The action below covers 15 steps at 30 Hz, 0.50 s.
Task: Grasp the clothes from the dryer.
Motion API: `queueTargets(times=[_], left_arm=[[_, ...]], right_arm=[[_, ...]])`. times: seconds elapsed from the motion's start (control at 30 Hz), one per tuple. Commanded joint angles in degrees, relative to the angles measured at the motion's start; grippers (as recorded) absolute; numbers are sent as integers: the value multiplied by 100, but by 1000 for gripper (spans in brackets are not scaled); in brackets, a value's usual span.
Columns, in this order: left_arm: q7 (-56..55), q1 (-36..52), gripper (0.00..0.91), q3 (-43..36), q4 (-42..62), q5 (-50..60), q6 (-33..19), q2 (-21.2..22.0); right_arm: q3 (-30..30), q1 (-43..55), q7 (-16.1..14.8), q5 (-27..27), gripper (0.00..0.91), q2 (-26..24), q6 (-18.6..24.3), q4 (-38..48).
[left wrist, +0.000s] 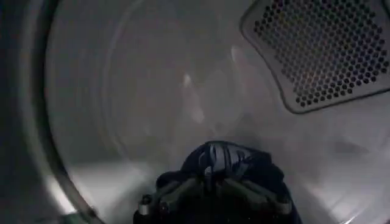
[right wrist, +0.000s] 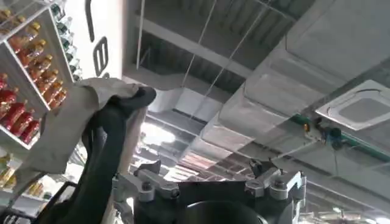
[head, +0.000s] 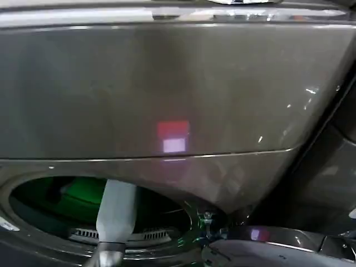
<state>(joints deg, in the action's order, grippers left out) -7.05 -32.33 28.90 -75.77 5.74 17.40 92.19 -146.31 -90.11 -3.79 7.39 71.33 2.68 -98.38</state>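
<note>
The dryer has a bronze-grey front, and its round porthole opens at the lower left. Dark navy clothes lie inside the drum. My left forearm reaches in through the porthole. In the left wrist view my left gripper is inside the steel drum, its fingers closed together on a bunched fold of the clothes. My right gripper is parked away from the dryer, pointing up at a ceiling, open with nothing between its fingers.
The silver-rimmed glass door stands swung open at the lower right, next to the porthole. A perforated vent plate sits on the drum's back wall. Shelves of red bottles and a cloth-wrapped cable show in the right wrist view.
</note>
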Motion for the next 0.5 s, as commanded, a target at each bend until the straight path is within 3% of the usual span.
queueTargets(times=[0.03,0.2,0.5], left_arm=[[-98,-36,0,7,-76,-76,19,227],[-96,-24,0,13,-69,-104,45,233],[-87,1,0,27,-34,-92,43,195]], right_arm=[[1,-29,-2,-13,907,22,42,8],[-14,-48,2,5,907,33,71,-4],[-102,-43,127,69,907,37,-328,-208]])
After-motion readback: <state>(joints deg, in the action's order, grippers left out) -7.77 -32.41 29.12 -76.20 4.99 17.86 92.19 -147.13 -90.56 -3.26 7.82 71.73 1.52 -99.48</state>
